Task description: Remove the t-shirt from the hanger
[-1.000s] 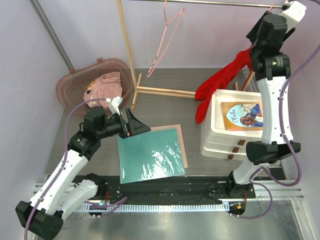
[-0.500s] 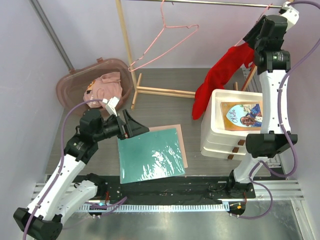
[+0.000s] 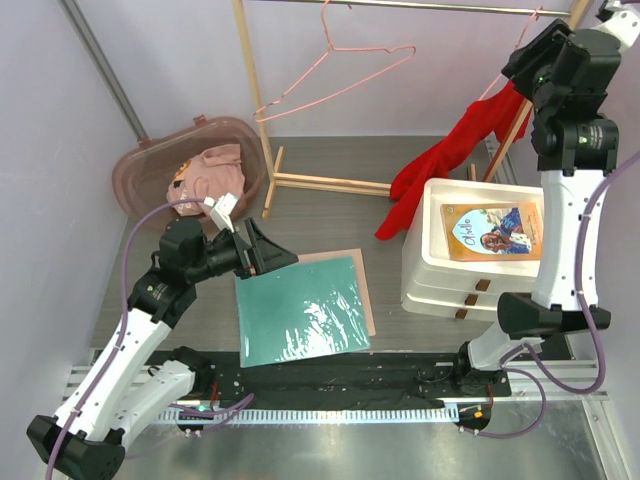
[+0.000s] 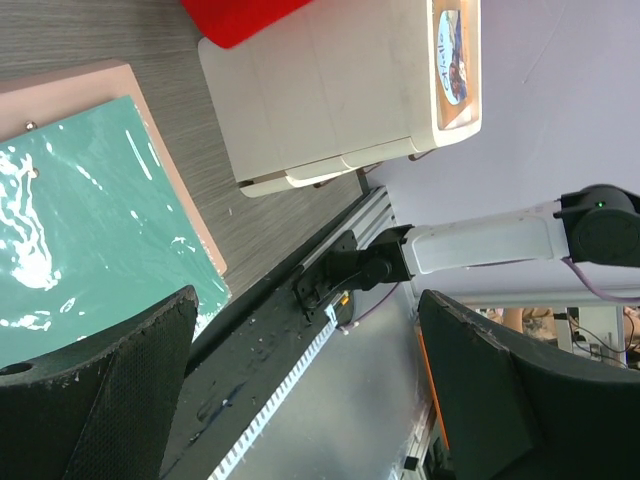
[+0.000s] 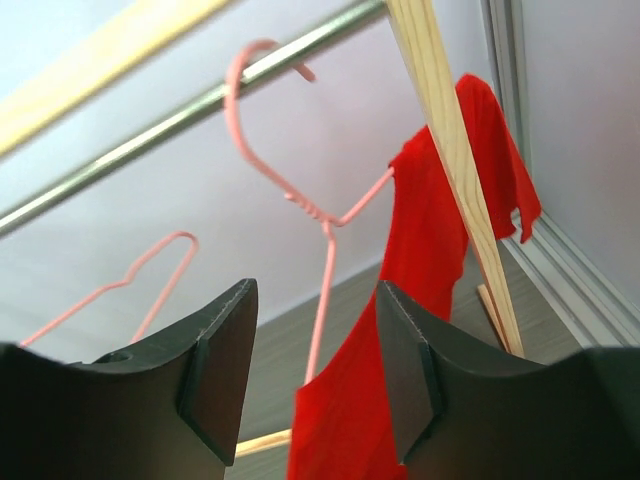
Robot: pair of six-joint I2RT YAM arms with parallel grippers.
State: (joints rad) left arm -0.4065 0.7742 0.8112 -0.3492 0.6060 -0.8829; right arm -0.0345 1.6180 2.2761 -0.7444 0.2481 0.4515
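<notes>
Right gripper [image 5: 315, 290] is up high by the rail [image 5: 150, 145], jaws parted. Nothing looks pinched between them. The red t-shirt [image 5: 430, 230] hangs past the fingertips toward 1 o'clock. It is soft, limp cloth draped off a thin pink wire hanger [image 5: 305, 208], and part of it runs behind the slanting pale wooden post [image 5: 457, 170]. A strip of that red shows low in the gap between the fingers; I can't tell whether it touches them. The hanger's hook curls over the round grey metal rail at 11 o'clock.

From overhead, the shirt trails from 1 o'clock down toward the white plastic drawer unit [image 3: 440, 280], its lowest fold just beside the unit's far corner. A glossy book [image 3: 490, 232] lies flat on top of the unit.

Left gripper [image 4: 308, 300] sits low at 9 o'clock, well apart from the shirt, with its dark textured pads spread wide and nothing in them. Beside it is a shiny green mat [image 3: 300, 310] on a pinkish board [image 3: 365, 290]. A second, bare pink hanger [image 3: 333, 45] hangs at 12 o'clock. At 10 o'clock, a translucent pink basket [image 3: 150, 170] holds a crumpled pink garment [image 3: 215, 165].
</notes>
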